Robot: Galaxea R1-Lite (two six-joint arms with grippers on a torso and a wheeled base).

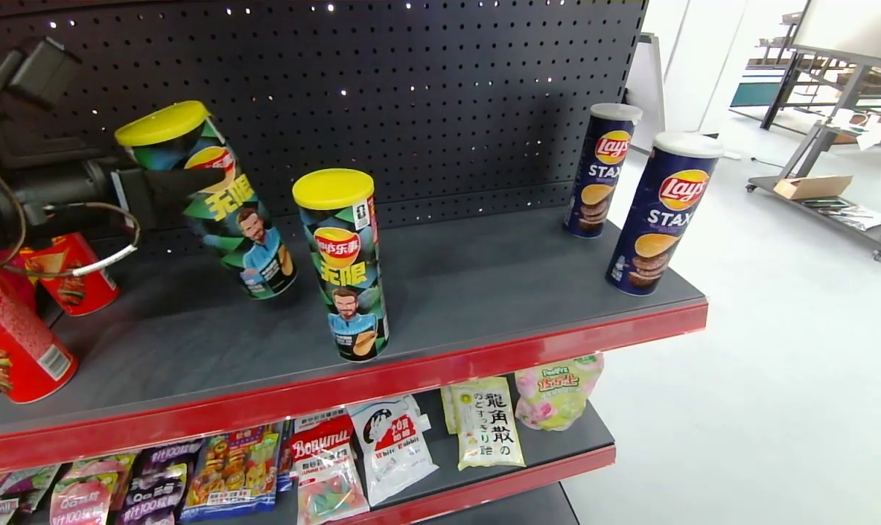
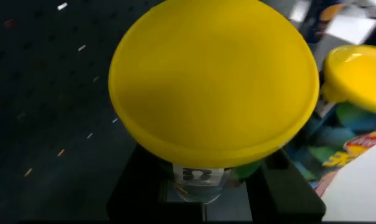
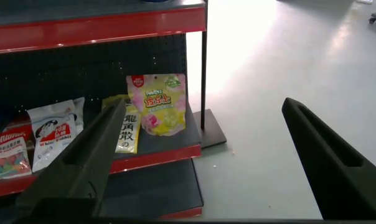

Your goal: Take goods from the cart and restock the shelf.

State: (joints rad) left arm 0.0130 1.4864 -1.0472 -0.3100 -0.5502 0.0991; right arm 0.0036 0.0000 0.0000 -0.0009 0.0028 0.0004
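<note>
Black pegboard backs the grey top shelf (image 1: 484, 292). In the head view the left gripper (image 1: 192, 191) clasps a yellow-lidded chip can (image 1: 259, 251) around its upper body. The can leans toward the robot's left, its base at or just above the board; I cannot tell which. A second yellow-lidded can (image 1: 342, 277) stands upright near it, and two dark blue cans (image 1: 601, 175) stand well apart at the right.

In the left wrist view the dark fingers (image 2: 135, 186) press the can on both sides under its yellow lid (image 2: 213, 81).

In the right wrist view the right gripper (image 3: 203, 106) is spread wide and holds nothing, facing snack bags (image 3: 157, 102) on the lower shelf (image 3: 163, 157).

I think the can should be brought upright, base flat, portrait side to the front, before the fingers let go. Its label shows a logo, bold characters and a man's portrait; the print I leave unread.
</note>
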